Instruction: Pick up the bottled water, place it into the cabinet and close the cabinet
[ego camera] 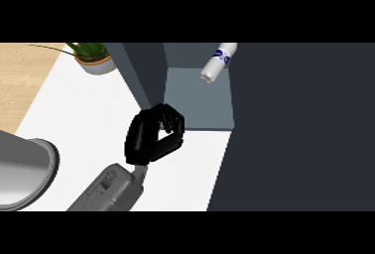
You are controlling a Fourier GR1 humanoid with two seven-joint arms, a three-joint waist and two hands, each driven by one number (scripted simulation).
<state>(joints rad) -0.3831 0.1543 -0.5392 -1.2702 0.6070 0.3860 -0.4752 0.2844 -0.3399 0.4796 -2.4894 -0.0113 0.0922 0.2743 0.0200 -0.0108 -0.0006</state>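
The bottled water (218,62), white with a blue label, lies tilted on the grey shelf (198,104) inside the open cabinet, at its back. My left hand (152,135) is over the white counter just in front of the shelf's left corner. Its fingers are curled and hold nothing, and their tips are close to the lower edge of the cabinet's dark left side wall. A wide dark door panel (300,129) covers the right side of the view. My right hand does not show.
A potted green plant (93,57) stands at the counter's back left. A large grey round vessel (22,171) sits at the lower left edge. White counter (81,114) stretches between them and the hand.
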